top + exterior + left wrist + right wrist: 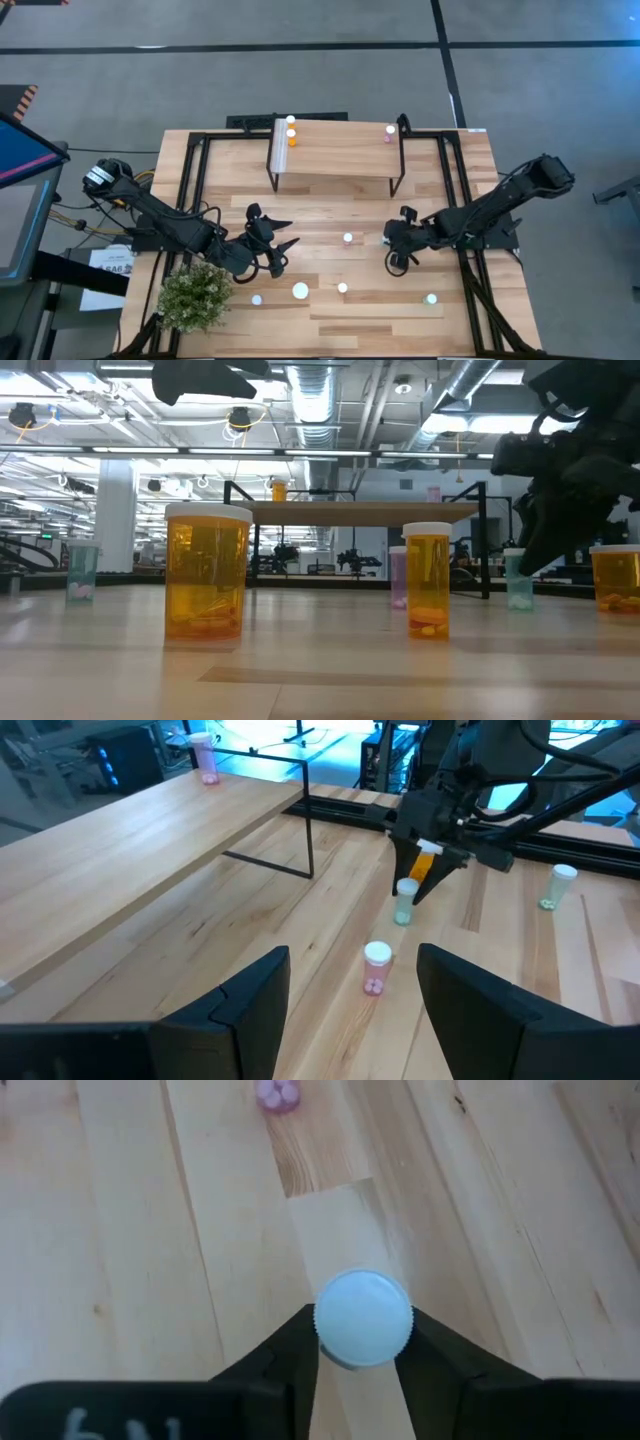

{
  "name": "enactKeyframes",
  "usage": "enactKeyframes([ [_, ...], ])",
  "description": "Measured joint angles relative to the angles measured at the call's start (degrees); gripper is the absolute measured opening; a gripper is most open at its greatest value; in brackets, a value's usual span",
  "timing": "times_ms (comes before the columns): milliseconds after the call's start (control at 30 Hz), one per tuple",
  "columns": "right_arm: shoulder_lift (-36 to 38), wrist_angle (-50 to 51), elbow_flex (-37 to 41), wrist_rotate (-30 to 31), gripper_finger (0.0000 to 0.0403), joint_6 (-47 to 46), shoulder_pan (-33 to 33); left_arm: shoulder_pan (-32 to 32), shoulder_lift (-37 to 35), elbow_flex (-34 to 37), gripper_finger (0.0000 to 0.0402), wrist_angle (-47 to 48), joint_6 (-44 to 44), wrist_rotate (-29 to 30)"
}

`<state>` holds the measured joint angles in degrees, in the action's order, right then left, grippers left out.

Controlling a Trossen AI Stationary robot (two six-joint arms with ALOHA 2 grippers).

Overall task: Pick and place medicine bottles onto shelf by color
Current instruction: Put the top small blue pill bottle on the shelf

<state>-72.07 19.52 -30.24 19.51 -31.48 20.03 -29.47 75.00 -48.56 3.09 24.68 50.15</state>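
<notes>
The shelf stands at the table's far middle, with orange bottles on its left end and a pink bottle on its right end. Several white-capped bottles stand loose on the table's near half, among them a pink one, a large orange one and a smaller orange one. My right gripper points down over a pale green bottle and is shut on it. My left gripper hovers open on the table's left, its fingers toward the pink bottle. My right gripper pinches the pale green bottle by its white cap, one finger on each side of the rim. The fingers come from above, pointing down. The bottle is upright, and in the low view its base looks set on the table.
A small green plant sits at the near left corner beside the left arm. Black rails run along both table sides. Another pale green bottle stands near the right gripper, and an orange one stands close behind it.
</notes>
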Motion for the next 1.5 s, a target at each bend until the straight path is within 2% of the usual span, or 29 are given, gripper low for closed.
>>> enactKeyframes([
  [167, 0.0, 0.0, 0.0, 0.0, 0.0122, 0.1, 0.0, 0.0, 0.0, 0.0, 0.0208, 0.0, 0.0, 0.0],
  [600, 0.2, 0.2, -0.2, 0.0, 0.012, 0.2, 0.0, 0.0, 0.0, 0.0, 0.0208, 0.0, 0.0, 0.0],
  [967, 0.2, 3.0, -7.4, 0.0, 0.0122, 6.4, -1.4, 0.0, 0.0, 0.0, 0.0208, 0.0, 0.0, 0.0],
  [1233, 3.0, 9.5, -14.8, 0.0, 0.0122, 13.8, -7.4, 0.0, 0.0, 0.0, 0.0208, 0.0, 0.0, -0.2],
  [1500, 15.8, 9.3, -16.5, 0.1, 0.0122, 20.5, -18.7, 0.0, 0.0, 0.0, 0.0208, 0.2, 0.0, -0.4],
])
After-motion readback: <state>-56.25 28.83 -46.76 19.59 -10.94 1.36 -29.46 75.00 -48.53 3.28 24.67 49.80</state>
